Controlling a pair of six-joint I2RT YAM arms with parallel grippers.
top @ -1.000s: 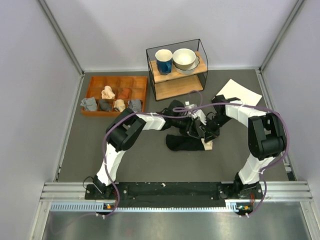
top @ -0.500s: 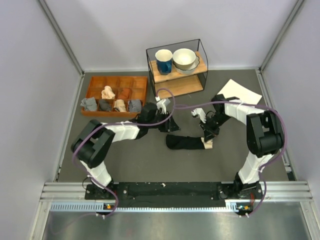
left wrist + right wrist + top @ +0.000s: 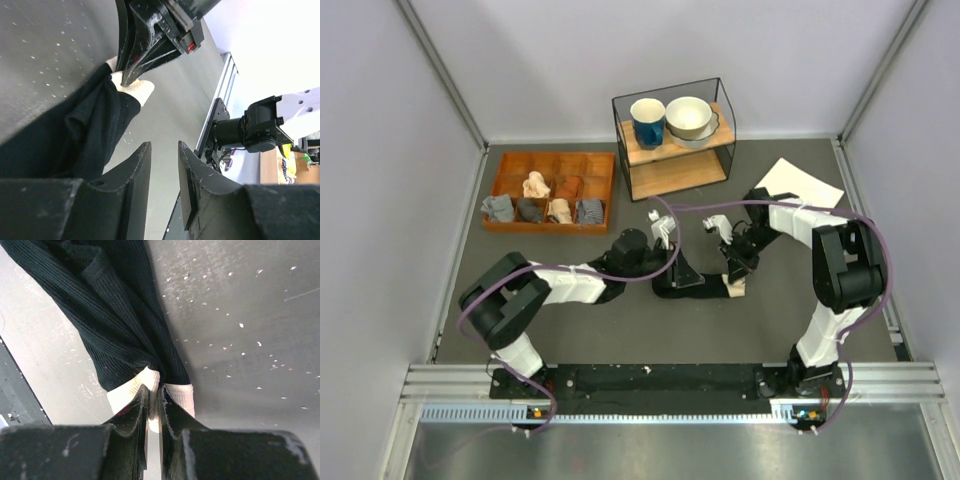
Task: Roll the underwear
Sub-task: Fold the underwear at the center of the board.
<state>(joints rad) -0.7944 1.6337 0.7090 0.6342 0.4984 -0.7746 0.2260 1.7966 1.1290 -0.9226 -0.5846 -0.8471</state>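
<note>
Left gripper [image 3: 163, 149], narrowly parted and empty, has swung back to the underwear [image 3: 705, 286]; right gripper [image 3: 152, 390] pinches its waistband [image 3: 182, 393], which may slip if tugged.

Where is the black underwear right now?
In the top view the underwear lies on the table near the middle, in front of the wire shelf, its cream waistband pinched by the right gripper.

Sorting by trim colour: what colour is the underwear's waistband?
The waistband is cream-white, on black underwear; clearest in the right wrist view.
</note>
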